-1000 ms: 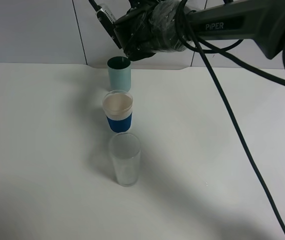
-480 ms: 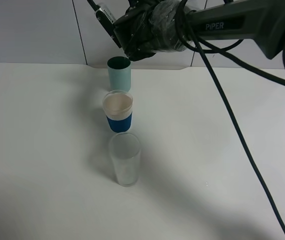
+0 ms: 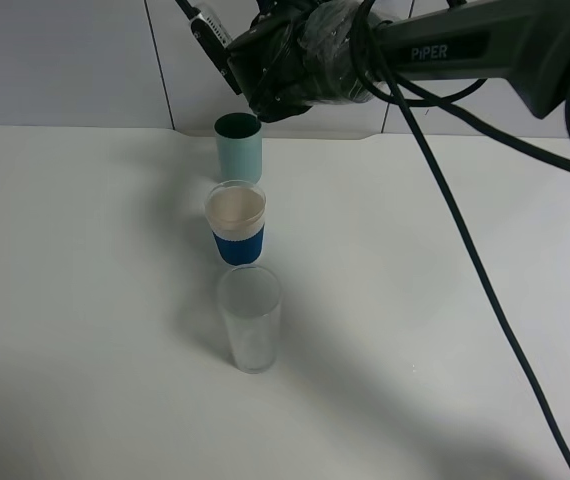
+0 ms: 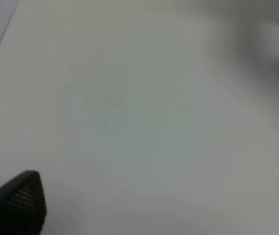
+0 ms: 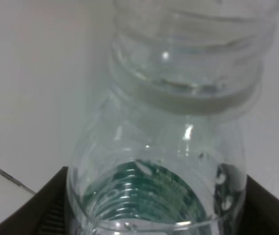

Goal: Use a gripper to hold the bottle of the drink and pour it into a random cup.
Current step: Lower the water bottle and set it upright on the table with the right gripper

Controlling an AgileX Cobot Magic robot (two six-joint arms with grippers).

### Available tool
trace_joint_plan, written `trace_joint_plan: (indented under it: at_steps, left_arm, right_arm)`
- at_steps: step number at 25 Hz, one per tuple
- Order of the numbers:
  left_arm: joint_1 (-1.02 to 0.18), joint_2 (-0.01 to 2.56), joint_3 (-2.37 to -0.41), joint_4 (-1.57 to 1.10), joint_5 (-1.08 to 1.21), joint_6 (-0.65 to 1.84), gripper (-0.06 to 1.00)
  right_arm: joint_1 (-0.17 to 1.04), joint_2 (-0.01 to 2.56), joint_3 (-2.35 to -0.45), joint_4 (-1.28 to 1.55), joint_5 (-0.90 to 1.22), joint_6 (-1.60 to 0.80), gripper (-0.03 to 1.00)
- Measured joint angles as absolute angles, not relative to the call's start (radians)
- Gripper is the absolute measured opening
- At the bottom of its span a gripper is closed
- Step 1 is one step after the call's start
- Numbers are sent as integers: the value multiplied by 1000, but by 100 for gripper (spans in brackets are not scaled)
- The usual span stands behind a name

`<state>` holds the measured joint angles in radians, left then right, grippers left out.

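We find nothing has shifted in the last second: the right tool [image 5: 156, 215] still grips the clear bottle [image 5: 178, 122], poised just above the pale teal cup [image 3: 239, 148] near the far edge of the worktop [image 3: 85, 250], no stream visible, so pouring seems nearly done.

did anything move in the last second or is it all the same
Nothing visibly changed. The right gripper stays shut on the bottle, held up near the teal cup. The blue-sleeved cup and the clear glass stand where they were.
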<state>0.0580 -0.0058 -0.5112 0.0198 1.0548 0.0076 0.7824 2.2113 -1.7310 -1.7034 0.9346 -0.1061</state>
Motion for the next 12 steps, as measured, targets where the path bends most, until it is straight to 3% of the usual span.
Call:
trace_joint_plan:
  at_steps: [4,12]
  left_arm:
    - [58,-6,-511,20,1055,8,98]
    - [58,-6,-511,20,1055,8,98]
  right_arm:
    - [782,2211,-1731,-1703,909,34,57]
    - [778,2193,-1731,-1586,894,641,57]
